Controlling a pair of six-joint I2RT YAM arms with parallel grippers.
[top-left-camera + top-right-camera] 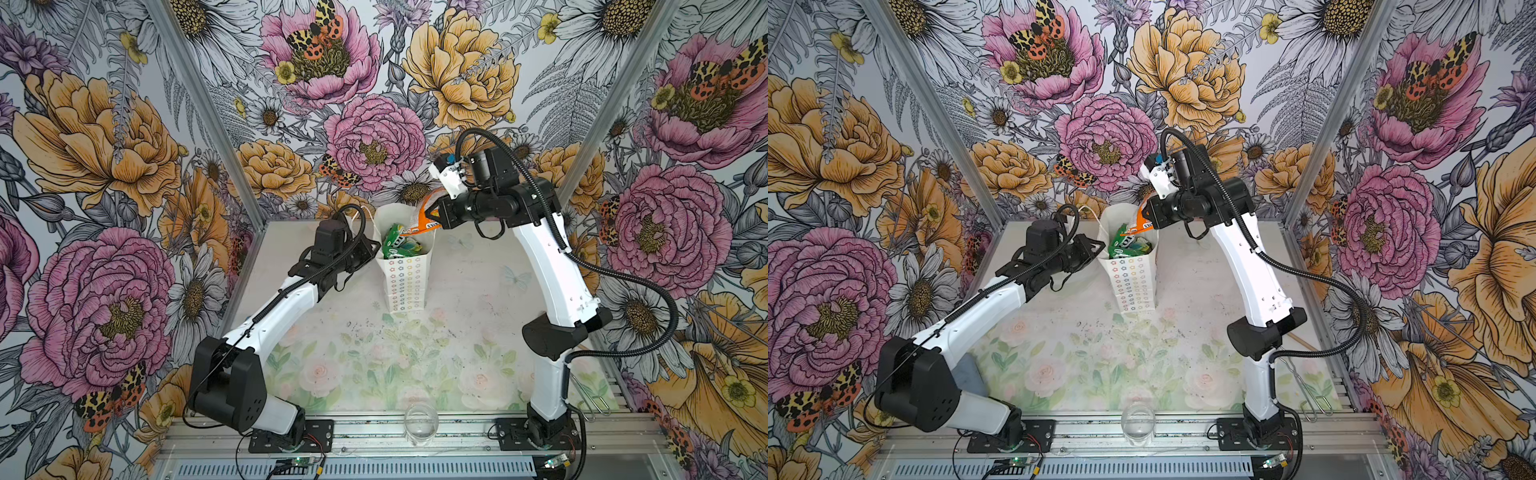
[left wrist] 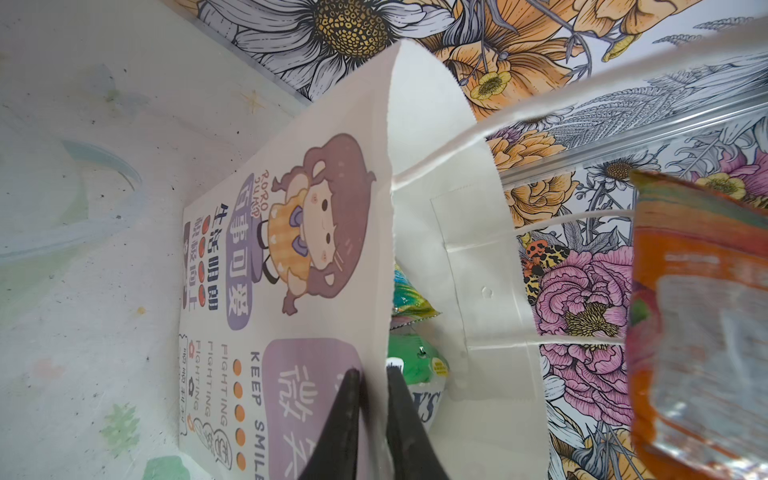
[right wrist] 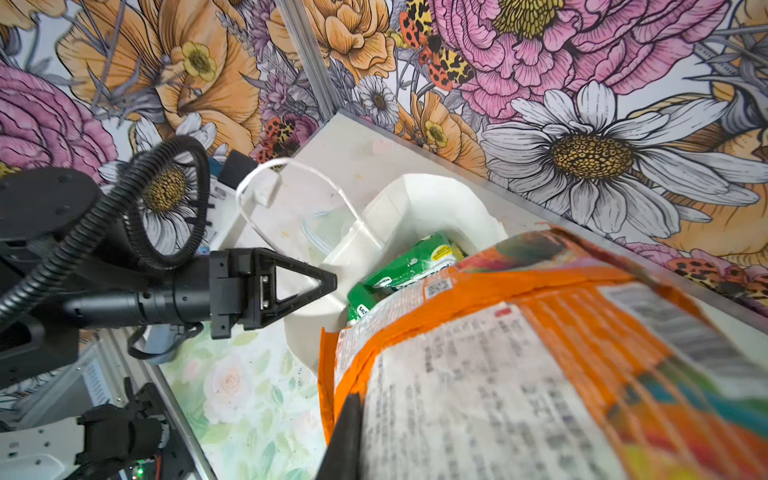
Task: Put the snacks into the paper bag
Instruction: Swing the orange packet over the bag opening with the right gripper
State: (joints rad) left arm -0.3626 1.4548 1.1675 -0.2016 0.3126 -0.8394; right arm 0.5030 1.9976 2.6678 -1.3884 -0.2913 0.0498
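Both clamped — left jaws on paper bag (image 1: 405, 286) rim, right jaws on orange packet (image 1: 423, 223) (floral walls (image 1: 104, 166), pale rose-print tabletop (image 1: 374, 357)).

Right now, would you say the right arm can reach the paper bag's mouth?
Probably yes: the right pincer holds the orange packet over the paper bag, whose rim the left pincer grips; nothing blocks the mouth.

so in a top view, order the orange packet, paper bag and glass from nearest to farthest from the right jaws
1. orange packet, gripped, over the bag's mouth
2. paper bag, just beneath, mid-table
3. glass, at the front edge
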